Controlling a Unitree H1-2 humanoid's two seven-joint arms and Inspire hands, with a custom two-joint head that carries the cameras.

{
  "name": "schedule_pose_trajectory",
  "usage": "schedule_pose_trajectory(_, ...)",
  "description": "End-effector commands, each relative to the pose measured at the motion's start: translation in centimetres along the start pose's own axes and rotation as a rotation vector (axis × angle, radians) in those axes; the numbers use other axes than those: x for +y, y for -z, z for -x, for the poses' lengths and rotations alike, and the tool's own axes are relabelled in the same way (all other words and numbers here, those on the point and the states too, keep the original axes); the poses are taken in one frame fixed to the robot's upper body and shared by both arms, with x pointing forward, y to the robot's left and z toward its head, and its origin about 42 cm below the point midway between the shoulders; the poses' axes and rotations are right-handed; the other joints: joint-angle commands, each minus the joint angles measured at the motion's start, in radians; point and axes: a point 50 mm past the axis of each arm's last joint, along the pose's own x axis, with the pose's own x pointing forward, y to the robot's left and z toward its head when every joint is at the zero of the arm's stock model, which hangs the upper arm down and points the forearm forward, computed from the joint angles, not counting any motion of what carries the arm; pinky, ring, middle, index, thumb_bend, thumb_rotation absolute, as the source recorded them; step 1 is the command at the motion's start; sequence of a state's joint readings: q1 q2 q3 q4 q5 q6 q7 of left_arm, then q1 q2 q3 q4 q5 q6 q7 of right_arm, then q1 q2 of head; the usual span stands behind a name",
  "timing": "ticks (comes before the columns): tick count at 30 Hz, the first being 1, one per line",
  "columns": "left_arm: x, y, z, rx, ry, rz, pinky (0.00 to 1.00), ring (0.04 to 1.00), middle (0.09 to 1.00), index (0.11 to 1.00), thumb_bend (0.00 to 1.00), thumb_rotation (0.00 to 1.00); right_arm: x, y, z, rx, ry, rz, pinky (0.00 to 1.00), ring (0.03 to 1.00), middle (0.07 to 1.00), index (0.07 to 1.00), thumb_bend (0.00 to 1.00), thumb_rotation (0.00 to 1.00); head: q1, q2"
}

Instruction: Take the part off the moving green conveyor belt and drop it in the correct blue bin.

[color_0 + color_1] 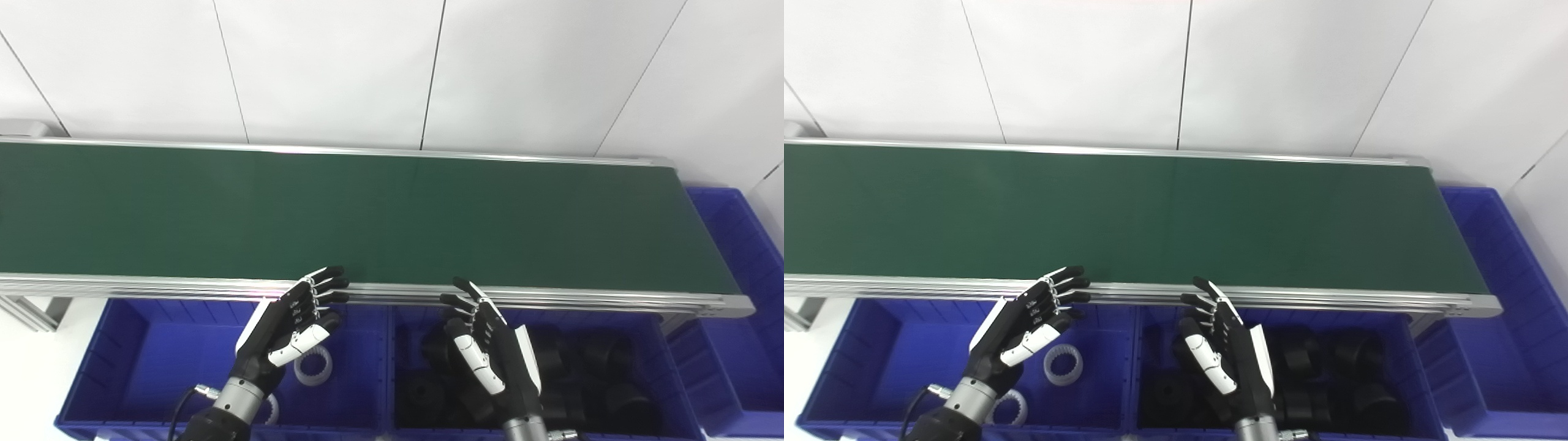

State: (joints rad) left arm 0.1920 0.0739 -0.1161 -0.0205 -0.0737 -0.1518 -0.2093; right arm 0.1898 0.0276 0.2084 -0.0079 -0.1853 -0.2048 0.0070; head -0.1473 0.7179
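Here, 3 blue bins (pixel 131 318), 2 white rings (pixel 313 362), 2 empty hands (pixel 288 327)

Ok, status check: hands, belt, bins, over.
Left hand and right hand open, empty, above the bins. Green belt bare, no part in view. White rings in left bin, black parts in middle bin.

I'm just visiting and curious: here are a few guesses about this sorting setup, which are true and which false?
1. A part is riding on the green belt. False: no part shows on the belt.
2. Both hands hold nothing. True: the left hand and right hand are open.
3. The bin under the left hand holds black parts. False: white toothed rings lie there.
4. The bin under the right hand holds black parts. True.
5. Another blue bin sits at the belt's right end. True.
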Motion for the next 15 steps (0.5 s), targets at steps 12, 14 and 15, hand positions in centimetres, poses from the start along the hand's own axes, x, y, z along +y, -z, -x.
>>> schedule_pose_trajectory(12, -0.26, -1.09, -0.67, -0.07, 0.0, -0.005, 0.66, 0.756, 0.809, 0.829, 0.79, 0.53, -0.11, -1.2, -0.34, -0.062, 0.008, -0.002, 0.64, 0.722, 0.773, 0.873, 0.58, 0.76, 0.005, 0.0)
schedule_pose_trajectory(14, -0.27, -1.04, -0.7, -0.071, 0.001, -0.005, 0.66, 0.753, 0.807, 0.827, 0.79, 0.53, -0.13, -1.19, -0.35, -0.063, 0.009, -0.002, 0.63, 0.719, 0.771, 0.872, 0.58, 0.76, 0.005, 0.0)
schedule_pose_trajectory(15, -0.29, -1.07, -0.69, -0.068, 0.0, -0.006, 0.66, 0.751, 0.805, 0.825, 0.8, 0.53, -0.13, -1.18, -0.36, -0.063, 0.009, -0.003, 0.63, 0.717, 0.769, 0.872, 0.59, 0.76, 0.006, 0.0)
